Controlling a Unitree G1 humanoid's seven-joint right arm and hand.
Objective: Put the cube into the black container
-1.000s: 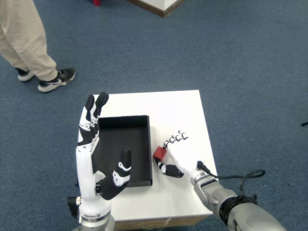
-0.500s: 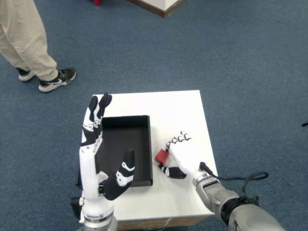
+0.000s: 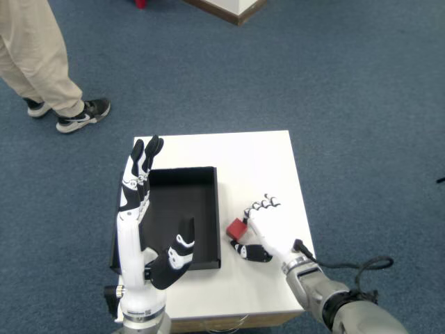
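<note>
The right hand [image 3: 270,226] has slid slightly right and nearer over the past second, and the small red cube [image 3: 238,228] has moved with it, suggesting a grasp is forming. Fingers and thumb close on the cube on the white table [image 3: 257,156], just right of the black rectangular container [image 3: 182,177].

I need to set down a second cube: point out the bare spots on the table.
Free: the white table strip beyond the black container, and the far right corner. Crowded: right of the container, where the right robot hand closes on the red cube.
</note>
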